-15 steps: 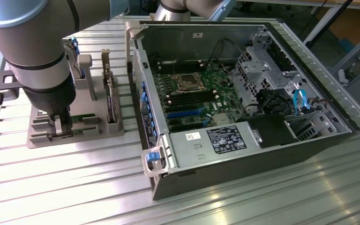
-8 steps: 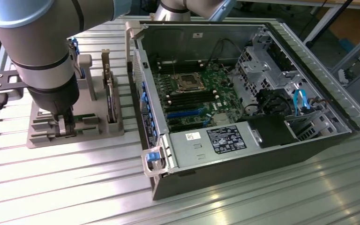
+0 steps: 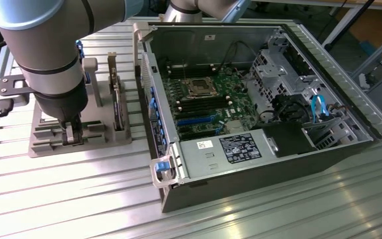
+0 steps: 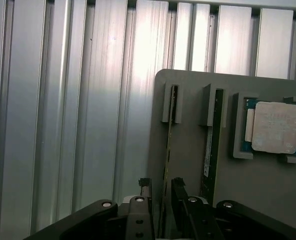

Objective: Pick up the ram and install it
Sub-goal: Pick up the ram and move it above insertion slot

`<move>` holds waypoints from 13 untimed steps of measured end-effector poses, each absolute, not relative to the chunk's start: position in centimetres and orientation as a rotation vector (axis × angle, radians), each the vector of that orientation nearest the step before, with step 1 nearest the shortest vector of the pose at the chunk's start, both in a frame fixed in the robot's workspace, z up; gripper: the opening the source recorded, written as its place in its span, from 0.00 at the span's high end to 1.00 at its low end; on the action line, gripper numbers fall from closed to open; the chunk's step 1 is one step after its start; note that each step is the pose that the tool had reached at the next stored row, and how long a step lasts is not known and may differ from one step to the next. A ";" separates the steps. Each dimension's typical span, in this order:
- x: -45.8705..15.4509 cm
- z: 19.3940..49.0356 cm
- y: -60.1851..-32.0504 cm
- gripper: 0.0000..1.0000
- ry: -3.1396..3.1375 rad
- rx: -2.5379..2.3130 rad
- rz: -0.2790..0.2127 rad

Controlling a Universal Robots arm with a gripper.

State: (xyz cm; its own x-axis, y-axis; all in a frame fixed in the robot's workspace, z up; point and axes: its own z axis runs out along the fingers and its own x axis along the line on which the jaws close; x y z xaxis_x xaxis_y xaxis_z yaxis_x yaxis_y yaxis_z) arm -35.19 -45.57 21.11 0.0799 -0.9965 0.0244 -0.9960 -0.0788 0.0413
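The ram (image 4: 169, 145) is standing on its long edge in a slot of the grey holder (image 4: 190, 150), the slot lying closest to the holder's outer edge, with one end tucked against a short upright post. Beyond that edge the ribbed aluminium table (image 4: 62, 125) is running bare and wide, giving free room on that side. The gripper (image 4: 161, 186) is hanging over the ram's middle with its claw spread open, one finger on each side of the stick and nothing clamped; whether either finger is touching the board cannot be told. In the next slot inward a second thin dark board (image 4: 213, 145) is standing parallel and close, narrowing the room for the inner finger. Past it, a square silver processor chip (image 4: 274, 127) is lying flat in a framed pocket. In the exterior view the arm (image 3: 45, 50) is reaching straight down onto the holder (image 3: 101, 142) near the table's edge at the exterior view's left, while the open computer case (image 3: 198, 194) is lying just beside the holder, its motherboard (image 3: 204, 99) facing up. The ram is showing edge-on: thin, narrow and greenish.
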 end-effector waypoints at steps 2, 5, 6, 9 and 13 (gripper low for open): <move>-35.2 21.1 -45.6 0.70 -2.099 2.273 -0.016; -35.2 21.0 -45.6 0.70 -2.099 2.274 -0.016; -35.2 20.9 -45.6 0.70 -2.099 2.273 -0.016; -35.2 20.9 -45.6 0.70 -2.099 2.273 -0.016; -35.2 20.9 -45.6 0.72 -2.099 2.274 -0.016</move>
